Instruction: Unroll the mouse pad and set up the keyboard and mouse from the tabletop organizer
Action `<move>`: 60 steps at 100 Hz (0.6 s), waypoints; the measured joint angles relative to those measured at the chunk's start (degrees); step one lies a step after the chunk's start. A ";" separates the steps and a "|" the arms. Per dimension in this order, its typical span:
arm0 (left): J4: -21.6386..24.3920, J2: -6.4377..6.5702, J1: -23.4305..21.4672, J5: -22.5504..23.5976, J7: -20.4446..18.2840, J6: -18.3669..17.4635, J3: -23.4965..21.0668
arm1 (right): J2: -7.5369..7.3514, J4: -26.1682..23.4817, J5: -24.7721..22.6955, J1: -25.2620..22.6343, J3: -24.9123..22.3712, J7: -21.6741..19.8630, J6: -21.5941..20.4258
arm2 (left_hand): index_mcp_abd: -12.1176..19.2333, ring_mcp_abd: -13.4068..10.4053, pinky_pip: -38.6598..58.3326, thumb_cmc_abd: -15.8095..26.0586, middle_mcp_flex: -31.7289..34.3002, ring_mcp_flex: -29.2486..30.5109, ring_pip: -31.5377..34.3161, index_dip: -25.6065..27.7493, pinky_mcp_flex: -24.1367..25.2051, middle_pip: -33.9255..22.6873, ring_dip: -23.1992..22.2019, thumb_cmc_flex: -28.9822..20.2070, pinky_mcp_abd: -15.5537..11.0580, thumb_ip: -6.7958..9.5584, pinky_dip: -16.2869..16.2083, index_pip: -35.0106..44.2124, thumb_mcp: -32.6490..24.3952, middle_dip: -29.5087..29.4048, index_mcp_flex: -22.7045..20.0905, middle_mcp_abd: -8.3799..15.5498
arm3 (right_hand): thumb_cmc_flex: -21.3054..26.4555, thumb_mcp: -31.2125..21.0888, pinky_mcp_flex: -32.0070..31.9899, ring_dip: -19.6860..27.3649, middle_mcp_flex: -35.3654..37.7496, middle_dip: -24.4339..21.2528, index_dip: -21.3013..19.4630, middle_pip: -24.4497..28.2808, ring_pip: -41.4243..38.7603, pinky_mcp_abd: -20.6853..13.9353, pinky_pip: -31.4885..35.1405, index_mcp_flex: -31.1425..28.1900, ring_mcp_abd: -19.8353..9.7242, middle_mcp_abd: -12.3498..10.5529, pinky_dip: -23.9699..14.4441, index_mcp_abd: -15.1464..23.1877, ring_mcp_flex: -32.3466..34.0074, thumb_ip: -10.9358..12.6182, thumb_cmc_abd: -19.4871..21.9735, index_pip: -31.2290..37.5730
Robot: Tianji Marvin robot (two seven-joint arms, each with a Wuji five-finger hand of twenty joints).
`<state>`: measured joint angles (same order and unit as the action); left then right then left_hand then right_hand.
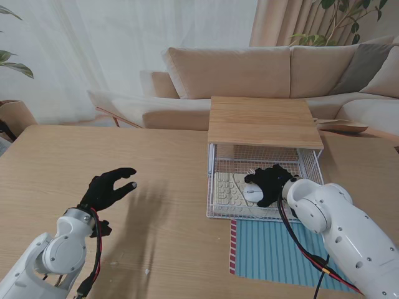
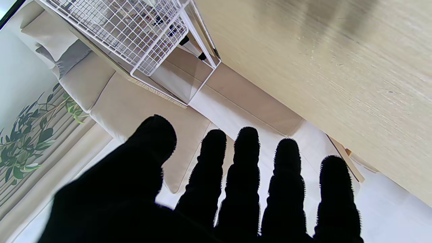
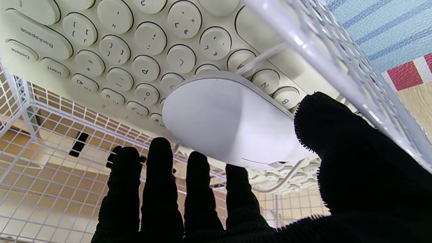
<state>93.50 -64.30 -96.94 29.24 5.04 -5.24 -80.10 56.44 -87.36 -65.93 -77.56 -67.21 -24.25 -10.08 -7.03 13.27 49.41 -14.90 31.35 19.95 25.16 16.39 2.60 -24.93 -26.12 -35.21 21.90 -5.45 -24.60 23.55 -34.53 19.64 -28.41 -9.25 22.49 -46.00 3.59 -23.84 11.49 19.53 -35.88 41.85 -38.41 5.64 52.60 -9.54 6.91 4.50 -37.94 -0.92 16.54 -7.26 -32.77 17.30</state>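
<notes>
Underneath everything is a light wooden table (image 1: pixel 156 156); a beige sofa (image 1: pixel 249 71) and white curtains stand behind it, with plant leaves at the room's edges.

Toward the right side of the table stands the organizer (image 1: pixel 265 168), a white wire basket with a wooden top. Its wire walls and front rim enclose the contents on all sides except the front opening above the rim. The mouse pad (image 1: pixel 280 252), blue-striped with a red and white edge, lies flat on the table directly in front of the organizer, nearer to me, touching or just beside its front rim.

The keyboard (image 1: pixel 227 190), cream with round keys, lies inside the basket. The mouse (image 1: pixel 252 193), white, rests on top of the keyboard.

The right hand (image 1: pixel 271 184) is inside the basket, on the mouse. In the right wrist view the thumb (image 3: pixel 337 141) lies against one side of the mouse and the four fingers (image 3: pixel 199 189) reach past the other side; whether the grip is closed cannot be told.

The left hand (image 1: pixel 109 189) hovers over bare table on the left, well apart from the organizer, fingers spread, holding nothing.
</notes>
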 measured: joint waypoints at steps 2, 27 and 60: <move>-0.02 0.00 0.01 -0.01 0.00 0.00 0.00 | -0.01 0.10 0.03 0.10 0.12 -0.05 0.07 | 0.00 0.00 0.00 0.00 0.00 0.00 0.00 0.00 0.00 0.00 0.00 0.00 0.00 0.00 0.00 0.00 0.00 0.00 0.00 0.00 | 0.01 0.00 0.00 0.00 0.00 0.00 -0.01 0.00 0.00 0.00 0.00 0.02 0.00 0.00 0.00 0.00 0.00 0.00 0.00 -0.06; -0.29 -0.02 0.16 -0.03 0.06 -0.01 0.00 | -0.04 1.73 -0.14 1.11 1.38 0.69 0.37 | -0.01 0.01 0.00 0.00 0.00 -0.62 -0.33 0.00 0.03 0.00 0.00 0.00 0.00 0.00 0.00 0.00 0.00 0.00 0.00 -0.01 | 0.07 0.28 0.83 0.00 -0.01 0.00 -0.69 0.00 0.00 -0.01 0.00 0.57 -0.01 0.00 0.36 0.00 0.37 0.00 0.00 -0.55; -0.49 -0.04 0.32 -0.05 0.14 -0.01 0.03 | -0.21 3.19 -0.85 2.31 2.17 1.51 -1.04 | -0.01 0.01 -0.02 0.00 -0.01 -0.62 -0.33 0.00 0.08 0.00 0.00 0.00 0.00 0.00 0.00 0.00 0.00 0.00 0.00 -0.01 | 2.96 -1.05 2.80 -0.54 -0.59 1.82 -1.42 4.49 -1.98 0.10 0.84 1.36 -0.01 0.00 0.65 -1.26 2.74 0.00 -1.36 -0.69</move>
<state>93.02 -64.34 -96.62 29.19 5.18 -5.25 -80.07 56.23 -84.17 -66.79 -75.26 -65.04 -22.73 -11.12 -7.04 13.28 49.39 -14.90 31.34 19.32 24.83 16.39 2.68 -24.93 -26.13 -35.21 21.90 -5.45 -24.60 23.55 -34.53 19.64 -28.41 -9.26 25.44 -47.05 6.39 -24.39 10.90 21.35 -37.30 46.35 -40.40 5.73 53.43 -8.18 6.90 4.50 -37.29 -2.18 19.28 -7.26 -34.13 16.61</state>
